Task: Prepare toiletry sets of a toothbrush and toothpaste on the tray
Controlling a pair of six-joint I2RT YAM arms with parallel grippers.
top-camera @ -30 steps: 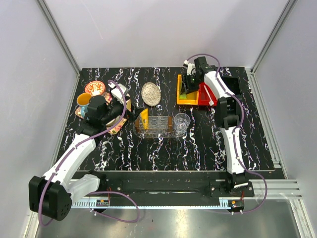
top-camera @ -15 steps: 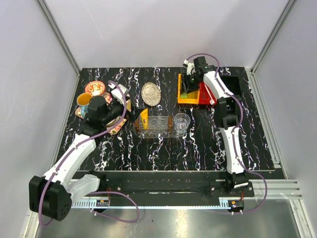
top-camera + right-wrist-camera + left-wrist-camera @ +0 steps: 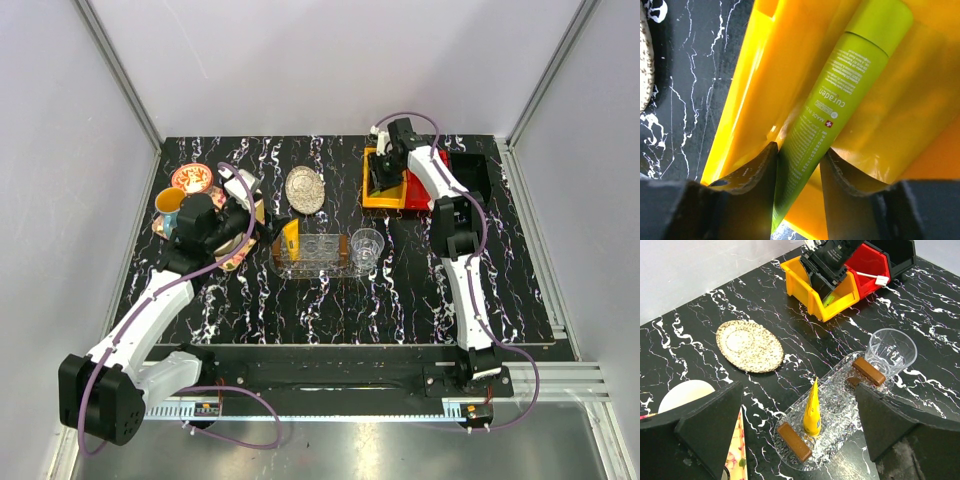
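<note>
The right tool point(image 3: 799, 156) reaches into the yellow bin point(image 3: 755, 75) near the table's far edge. Its fingers are closing on the tail of the lime green toothpaste point(image 3: 845, 90) lying there. The left tool point(image 3: 797, 405) hangs wide open above the tray point(image 3: 840, 405) in mid-table. The orange-yellow toothpaste point(image 3: 812, 410) sits at the tray's end nearer the table's left edge. The toothbrush point(image 3: 872, 276) lies across the red bin point(image 3: 867, 257).

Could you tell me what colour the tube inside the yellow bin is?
The tube is lime green with white lettering, clearest in the right wrist view.
</note>
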